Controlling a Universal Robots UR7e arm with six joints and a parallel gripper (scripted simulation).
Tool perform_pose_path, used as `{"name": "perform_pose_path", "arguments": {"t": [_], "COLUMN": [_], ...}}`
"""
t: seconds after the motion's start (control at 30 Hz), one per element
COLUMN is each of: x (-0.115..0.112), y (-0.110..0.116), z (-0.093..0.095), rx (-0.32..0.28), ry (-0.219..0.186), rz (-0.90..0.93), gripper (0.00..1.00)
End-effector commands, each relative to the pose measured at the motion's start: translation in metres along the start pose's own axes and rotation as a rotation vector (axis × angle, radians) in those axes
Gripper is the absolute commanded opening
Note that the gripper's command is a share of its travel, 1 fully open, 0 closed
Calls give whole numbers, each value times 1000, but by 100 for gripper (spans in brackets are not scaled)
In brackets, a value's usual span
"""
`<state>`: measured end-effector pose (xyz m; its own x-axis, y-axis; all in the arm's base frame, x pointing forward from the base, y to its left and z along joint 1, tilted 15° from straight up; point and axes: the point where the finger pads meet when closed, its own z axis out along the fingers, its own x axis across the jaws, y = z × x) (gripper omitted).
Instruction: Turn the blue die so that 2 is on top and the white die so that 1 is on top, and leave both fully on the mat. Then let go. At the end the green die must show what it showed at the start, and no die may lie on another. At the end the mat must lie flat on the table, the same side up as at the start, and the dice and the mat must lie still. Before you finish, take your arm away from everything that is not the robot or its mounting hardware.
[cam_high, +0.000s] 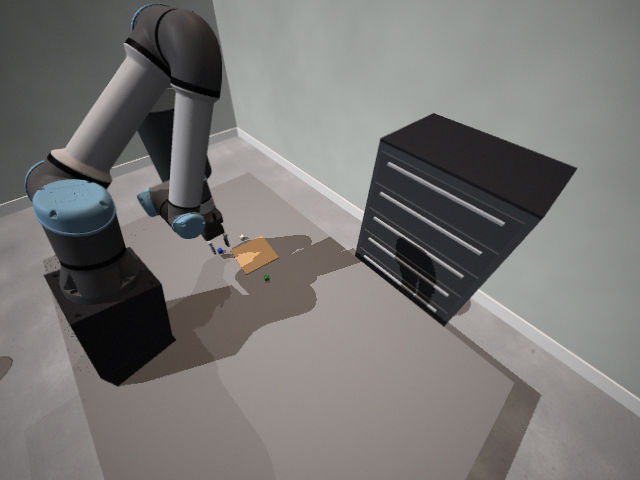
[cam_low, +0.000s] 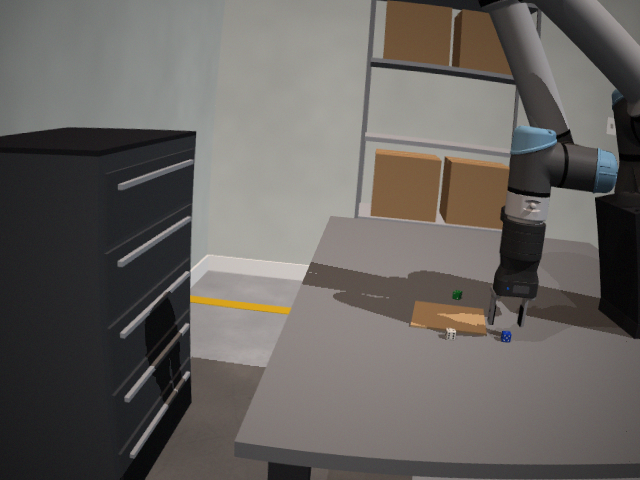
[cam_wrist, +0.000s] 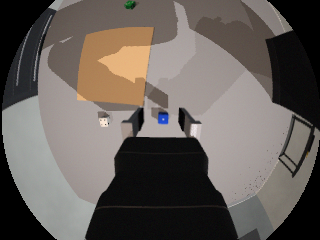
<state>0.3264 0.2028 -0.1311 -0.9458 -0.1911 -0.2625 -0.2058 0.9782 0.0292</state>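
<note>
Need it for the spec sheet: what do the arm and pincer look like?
Arm: light grey tubes, dark grey rounded joints, black seam rings, pale blue caps; whitish band near the wrist. Pincer: dark body, two straight slim fingers, grey outside, black inside. No loose cables visible.

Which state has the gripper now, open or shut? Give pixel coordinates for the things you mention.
Open. The gripper's fingers (cam_high: 225, 239) (cam_low: 492, 307) stand wide apart, and in the wrist view the blue die (cam_high: 220, 250) (cam_low: 506, 336) (cam_wrist: 163, 118) shows between them, touched by neither.

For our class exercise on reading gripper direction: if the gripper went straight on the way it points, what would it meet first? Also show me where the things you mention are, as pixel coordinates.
Probably the blue die (cam_high: 220, 250) (cam_low: 506, 336) (cam_wrist: 163, 118), seen between the open fingers, or the table (cam_low: 392, 403) beside it; depth is unclear.
</note>
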Motion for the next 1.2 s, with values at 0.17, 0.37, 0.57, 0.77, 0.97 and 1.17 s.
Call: {"name": "perform_pose_path", "arguments": {"t": [0.17,0.37,0.57,0.77,0.97,1.17], "x": [-27,-63,-83,-99,-101,-101], "y": [2,4,5,6,6,6], "z": [0,0,-1,-1,-1,-1], "rx": [0,0,0,0,0,0], "ry": [-2,-2,-2,-2,-2,-2], "rz": [0,0,0,0,0,0], "gripper": [100,100,100,100,100,100]}}
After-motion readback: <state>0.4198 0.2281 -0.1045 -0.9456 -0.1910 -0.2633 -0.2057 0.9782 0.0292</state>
